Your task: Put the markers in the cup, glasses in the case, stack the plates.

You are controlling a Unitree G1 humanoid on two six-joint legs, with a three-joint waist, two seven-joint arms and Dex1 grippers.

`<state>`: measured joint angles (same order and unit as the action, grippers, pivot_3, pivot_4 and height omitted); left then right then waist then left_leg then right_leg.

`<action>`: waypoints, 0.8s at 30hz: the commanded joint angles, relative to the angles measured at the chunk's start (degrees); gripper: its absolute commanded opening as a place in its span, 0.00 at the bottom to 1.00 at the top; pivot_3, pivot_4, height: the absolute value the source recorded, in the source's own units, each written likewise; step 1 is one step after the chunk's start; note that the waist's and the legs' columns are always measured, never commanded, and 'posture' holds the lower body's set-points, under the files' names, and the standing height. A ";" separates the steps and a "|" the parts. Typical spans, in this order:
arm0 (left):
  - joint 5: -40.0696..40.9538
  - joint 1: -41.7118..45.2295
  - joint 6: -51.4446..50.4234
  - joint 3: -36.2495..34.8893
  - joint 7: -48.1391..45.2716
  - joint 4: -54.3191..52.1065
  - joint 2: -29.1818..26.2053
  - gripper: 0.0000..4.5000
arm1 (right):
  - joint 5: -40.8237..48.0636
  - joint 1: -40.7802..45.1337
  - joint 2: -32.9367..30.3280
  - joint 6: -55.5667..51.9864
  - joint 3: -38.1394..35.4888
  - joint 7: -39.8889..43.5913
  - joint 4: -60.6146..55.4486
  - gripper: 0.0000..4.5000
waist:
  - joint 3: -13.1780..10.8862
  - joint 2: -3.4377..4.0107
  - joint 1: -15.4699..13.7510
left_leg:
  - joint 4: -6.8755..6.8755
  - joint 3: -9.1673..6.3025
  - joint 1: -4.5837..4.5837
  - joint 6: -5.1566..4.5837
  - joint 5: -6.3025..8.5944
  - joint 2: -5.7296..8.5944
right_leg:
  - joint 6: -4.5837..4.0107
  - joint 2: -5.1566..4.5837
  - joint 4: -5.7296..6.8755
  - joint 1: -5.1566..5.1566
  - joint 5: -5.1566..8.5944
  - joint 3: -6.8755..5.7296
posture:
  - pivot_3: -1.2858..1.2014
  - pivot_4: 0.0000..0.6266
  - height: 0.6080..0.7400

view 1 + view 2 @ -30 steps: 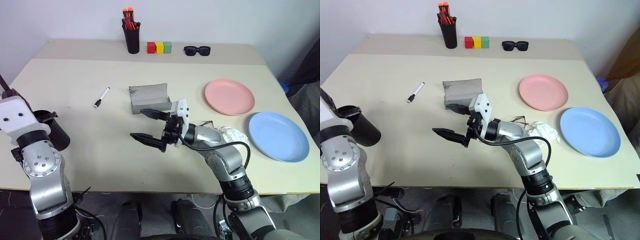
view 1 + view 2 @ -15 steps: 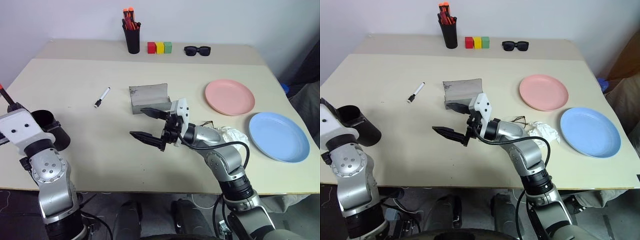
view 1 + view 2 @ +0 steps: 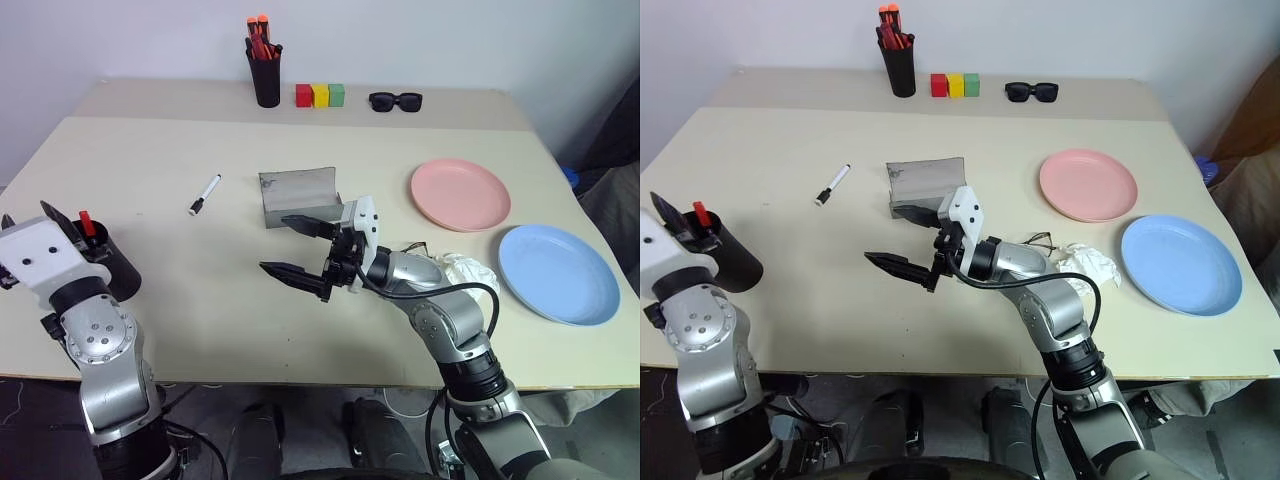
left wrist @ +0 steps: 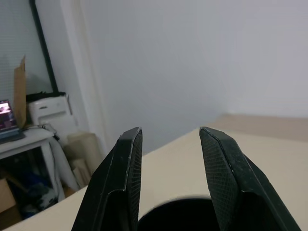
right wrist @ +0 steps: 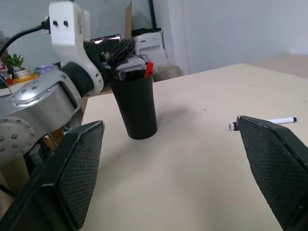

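Red marker (image 3: 85, 222) stands in the black cup (image 3: 108, 265) at the table's (image 3: 200, 310) left edge; left gripper (image 4: 171, 139) over the rim, jaws parted, empty. White marker (image 3: 204, 194) lies near the case (image 3: 298, 195). Right gripper (image 3: 300, 248) wide, empty.

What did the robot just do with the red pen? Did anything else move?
The left end effector opened over the black cup and let go of the red marker, which now stands inside the cup. The right end effector stayed wide open in place. The white marker, case and plates didn't move.
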<state>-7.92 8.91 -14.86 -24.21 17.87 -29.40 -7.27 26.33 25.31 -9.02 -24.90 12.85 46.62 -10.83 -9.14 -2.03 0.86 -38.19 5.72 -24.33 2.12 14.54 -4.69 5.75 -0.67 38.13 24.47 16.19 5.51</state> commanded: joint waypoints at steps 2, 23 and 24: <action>4.93 12.65 -9.04 6.04 -7.54 -0.51 -3.51 0.42 | 2.49 1.28 1.52 -1.21 -3.00 -2.95 -0.25 1.00 | 0.04 -0.07 -0.30 | -0.02 -0.04 -0.03 0.00 0.00 0.01 | 0.00 0.00 -0.01 -0.01 0.00 -0.05 | 0.52 0.24 0.87; 9.79 54.90 -29.26 5.13 -13.56 80.53 -13.58 0.99 | 2.40 0.60 0.67 -1.85 -5.92 -8.88 -1.33 1.00 | 0.00 -0.04 0.20 | 0.11 -0.12 -0.14 0.01 -0.01 0.05 | 0.02 0.02 -0.02 0.14 0.00 -0.14 | 0.52 0.24 0.87; 10.04 55.90 -28.68 5.67 -15.46 83.19 -13.91 0.99 | 2.82 0.27 0.07 -2.48 -6.03 -8.52 -2.03 1.00 | 0.00 -0.04 0.17 | 0.11 -0.12 -0.15 0.01 -0.01 0.05 | 0.02 0.02 -0.03 0.14 0.00 -0.15 | 0.52 0.24 0.87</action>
<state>1.78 62.52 -44.76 -19.68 4.56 51.39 -20.36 27.87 25.60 -8.22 -27.14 7.52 37.63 -9.52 -9.13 -2.07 1.03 -38.07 5.61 -24.48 2.13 14.53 -4.63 5.78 -0.65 38.09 24.61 16.20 5.35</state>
